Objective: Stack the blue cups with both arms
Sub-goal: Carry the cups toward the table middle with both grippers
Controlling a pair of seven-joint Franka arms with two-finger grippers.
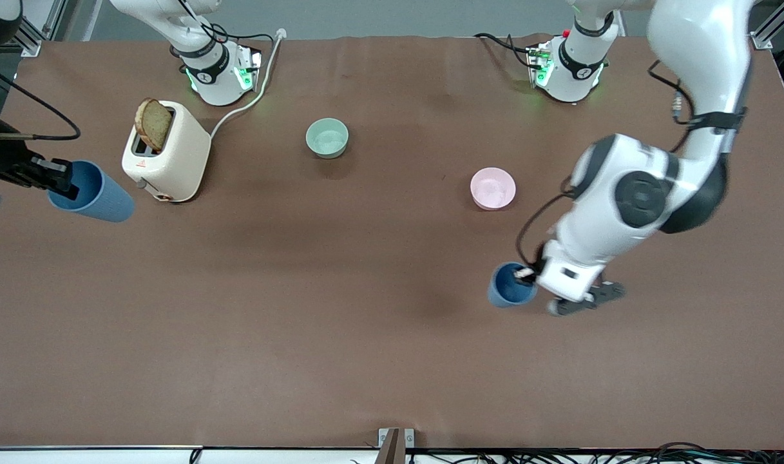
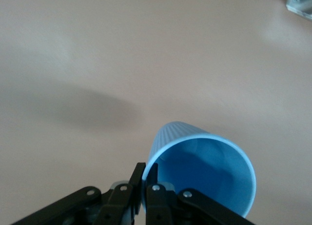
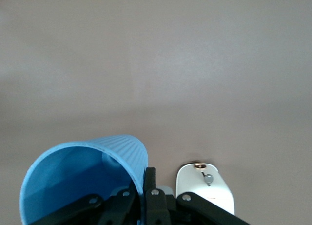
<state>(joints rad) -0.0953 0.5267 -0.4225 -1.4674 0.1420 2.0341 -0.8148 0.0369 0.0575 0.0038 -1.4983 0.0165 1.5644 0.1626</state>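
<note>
My right gripper is shut on the rim of one blue cup. It holds the cup tilted in the air beside the toaster, at the right arm's end of the table. In the right wrist view one finger of this gripper is inside the cup and one outside. My left gripper is shut on the rim of the other blue cup. It holds that cup over the table, nearer the front camera than the pink bowl. In the left wrist view the gripper pinches the cup's wall.
A cream toaster with a bread slice stands near the right arm's base; it also shows in the right wrist view. A pale green bowl and a pink bowl sit between the arms. The toaster's cord runs past the right arm's base.
</note>
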